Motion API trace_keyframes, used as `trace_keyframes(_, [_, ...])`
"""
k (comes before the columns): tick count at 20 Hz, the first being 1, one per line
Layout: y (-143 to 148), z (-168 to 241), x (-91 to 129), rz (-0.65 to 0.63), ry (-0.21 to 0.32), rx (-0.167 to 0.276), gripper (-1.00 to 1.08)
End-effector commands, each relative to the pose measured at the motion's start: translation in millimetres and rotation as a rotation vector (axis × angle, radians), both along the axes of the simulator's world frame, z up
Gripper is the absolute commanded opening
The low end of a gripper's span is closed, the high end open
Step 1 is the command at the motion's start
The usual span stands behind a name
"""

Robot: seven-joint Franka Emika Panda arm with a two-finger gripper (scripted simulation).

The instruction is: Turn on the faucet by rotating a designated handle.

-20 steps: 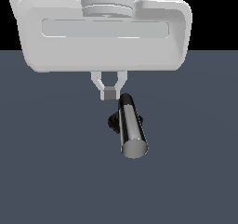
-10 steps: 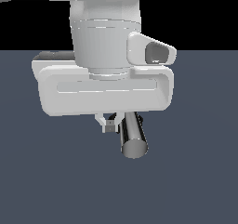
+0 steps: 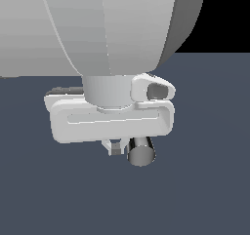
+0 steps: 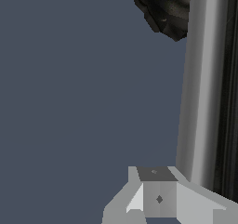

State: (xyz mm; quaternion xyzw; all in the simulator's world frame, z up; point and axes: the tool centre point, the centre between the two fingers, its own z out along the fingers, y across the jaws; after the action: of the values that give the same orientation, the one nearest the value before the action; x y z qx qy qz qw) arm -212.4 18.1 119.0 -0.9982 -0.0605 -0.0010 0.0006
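— What's changed since half a second ago?

— My arm has swung closer to the camera and now fills the upper exterior view; the gripper (image 3: 116, 148) sits lower over the handle (image 3: 141, 152).

— Where's the faucet (image 4: 168, 9)?

— Mostly hidden. The wrist view shows its black ridged base beside the chrome bar, on the grey floor (image 3: 205, 180).

— Jaws?

— One finger (image 4: 155, 193) is just beside the handle; I can't tell whether they're apart.
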Motion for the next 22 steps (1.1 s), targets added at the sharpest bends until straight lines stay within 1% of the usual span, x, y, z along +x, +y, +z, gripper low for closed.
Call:
trace_keyframes(1, [0.3, -6.8, 1.2, 0.002, 0.0, 0.0, -1.0])
trace_keyframes(12, [0.4, -13.8, 2.2, 0.003, 0.001, -0.001, -1.0])
trace_keyframes(22, [-42.7, -14.8, 10.9, 0.003, 0.002, -0.001, -1.0])
